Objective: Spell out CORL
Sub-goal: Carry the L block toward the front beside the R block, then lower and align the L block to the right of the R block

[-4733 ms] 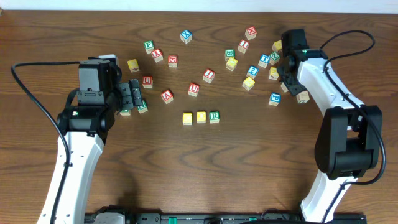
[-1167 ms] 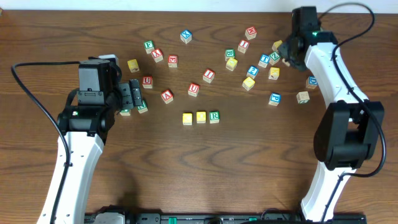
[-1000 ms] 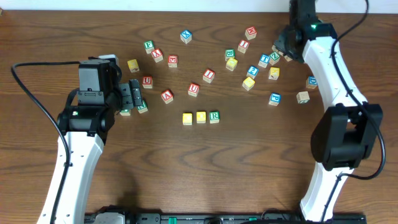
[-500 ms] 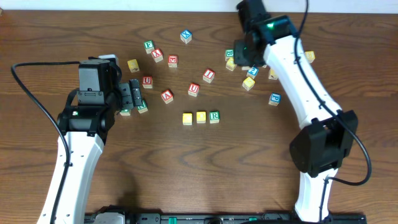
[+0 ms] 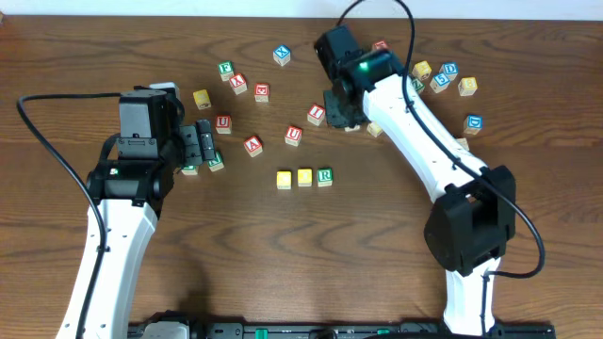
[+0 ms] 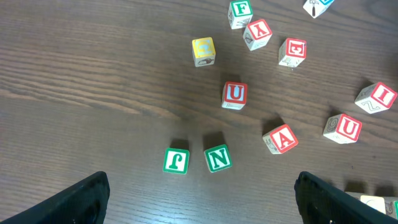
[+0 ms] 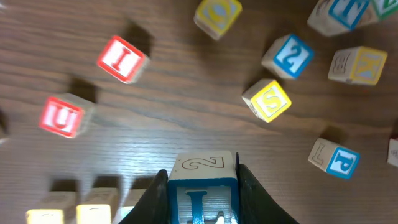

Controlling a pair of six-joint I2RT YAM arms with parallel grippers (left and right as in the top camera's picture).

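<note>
Overhead, the right tool (image 5: pixel 345 113) is hanging over the table (image 5: pixel 283 254), near the three-cube row (image 5: pixel 304 176). In the left wrist view, the left tool (image 6: pixel 202 196) is gaping, empty. In the right wrist view, the right tool is clamping the blue L cube (image 7: pixel 202 190) by opposite flat sides. The cube is likely light, rigid, smooth wood.

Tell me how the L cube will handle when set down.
Probably stiff: the L cube, clamped in the right gripper, looks like solid wood and shows no squashing. Likely light, being small. Its flat faces should let it sit without rolling.
</note>
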